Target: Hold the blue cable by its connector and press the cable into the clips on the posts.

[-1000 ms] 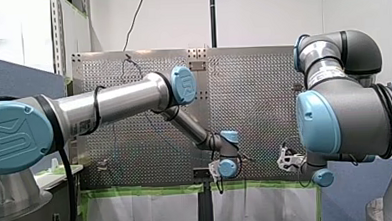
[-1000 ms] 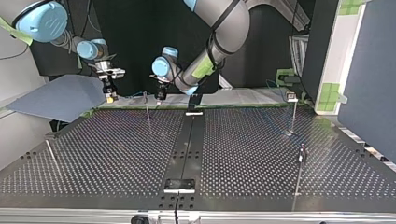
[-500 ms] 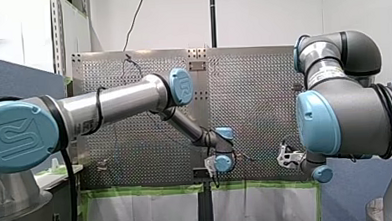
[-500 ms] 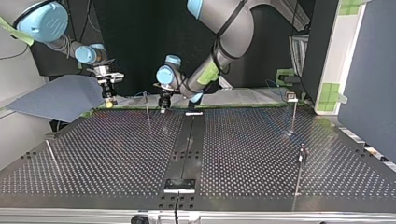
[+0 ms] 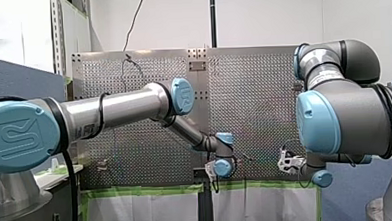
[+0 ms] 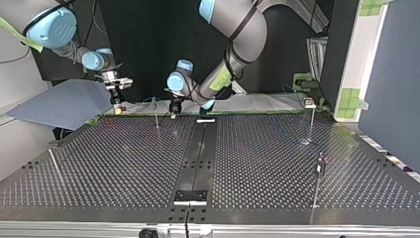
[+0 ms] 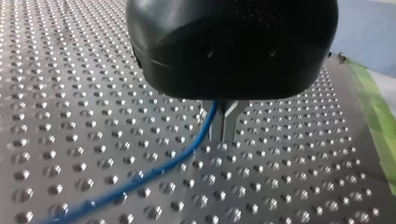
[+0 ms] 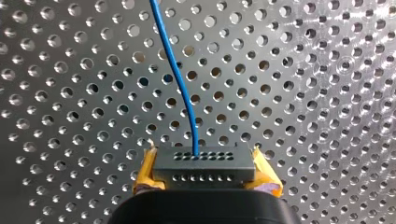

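Black connector (image 8: 204,163) sits clamped in right gripper (image 8: 204,171), jaws shut on its two ends with yellow pads (image 8: 145,171). The blue cable (image 8: 180,79) leaves the connector's face and runs out ahead over the perforated table (image 6: 124,163). On left gripper (image 7: 223,127) the metal jaws are nearly together. The cable comes out at them and trails away low over the table; cannot tell if it touches the surface. In the top view both grippers are at the table's far edge, the right one by the view's left corner and the left one near the middle. A thin post (image 6: 156,113) stands between them, closer to the left gripper and apart from both. A blue panel (image 6: 59,101) lies beyond the table edge, just beside the right gripper. Green tape (image 7: 376,126) lines the edge near the left gripper. A black strip (image 6: 198,148) runs down the table's middle. A clip post (image 6: 311,121) and a second post (image 6: 318,173) stand well apart at the view's right, and a tilted post (image 6: 54,166) at the near left. A broad stretch of table lies between the grippers and the right-hand posts and on toward the near edge.
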`<state>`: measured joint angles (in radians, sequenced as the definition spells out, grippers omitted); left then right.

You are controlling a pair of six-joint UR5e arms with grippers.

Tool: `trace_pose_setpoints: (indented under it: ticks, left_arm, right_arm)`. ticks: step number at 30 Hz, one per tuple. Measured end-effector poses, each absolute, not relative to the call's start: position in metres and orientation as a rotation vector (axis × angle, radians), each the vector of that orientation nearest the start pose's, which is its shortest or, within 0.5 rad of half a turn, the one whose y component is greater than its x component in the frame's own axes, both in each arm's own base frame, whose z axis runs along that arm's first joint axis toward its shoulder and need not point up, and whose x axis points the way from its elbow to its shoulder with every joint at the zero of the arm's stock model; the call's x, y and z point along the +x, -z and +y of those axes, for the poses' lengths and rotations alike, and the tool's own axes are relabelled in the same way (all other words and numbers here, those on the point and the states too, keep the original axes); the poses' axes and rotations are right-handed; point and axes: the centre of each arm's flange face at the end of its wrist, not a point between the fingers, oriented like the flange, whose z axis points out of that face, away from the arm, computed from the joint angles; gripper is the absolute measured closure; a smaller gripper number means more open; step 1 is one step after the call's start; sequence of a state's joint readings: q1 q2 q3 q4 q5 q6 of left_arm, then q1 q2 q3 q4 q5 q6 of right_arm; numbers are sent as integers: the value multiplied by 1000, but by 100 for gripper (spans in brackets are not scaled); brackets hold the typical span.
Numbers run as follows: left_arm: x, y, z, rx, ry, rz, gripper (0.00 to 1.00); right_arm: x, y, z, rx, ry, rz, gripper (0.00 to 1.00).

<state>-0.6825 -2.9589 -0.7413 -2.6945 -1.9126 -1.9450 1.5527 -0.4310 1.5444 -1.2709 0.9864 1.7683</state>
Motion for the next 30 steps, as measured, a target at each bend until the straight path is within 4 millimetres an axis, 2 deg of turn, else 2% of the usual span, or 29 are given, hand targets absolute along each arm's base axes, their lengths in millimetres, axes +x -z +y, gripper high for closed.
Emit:
trace_pose_setpoints:
  ticks: [15,24,30]
  left_arm:
    - [608,71,-585,-30,486,1690,100]
    - [614,68,-581,-38,482,1684,100]
    - [612,68,-584,-35,485,1685,100]
  right_arm:
    - [175,80,-691,1440,-1803,-890,100]
    - [169,64,-715,1400,-1832,-865,100]
    - [164,59,-722,1393,-1837,-860,100]
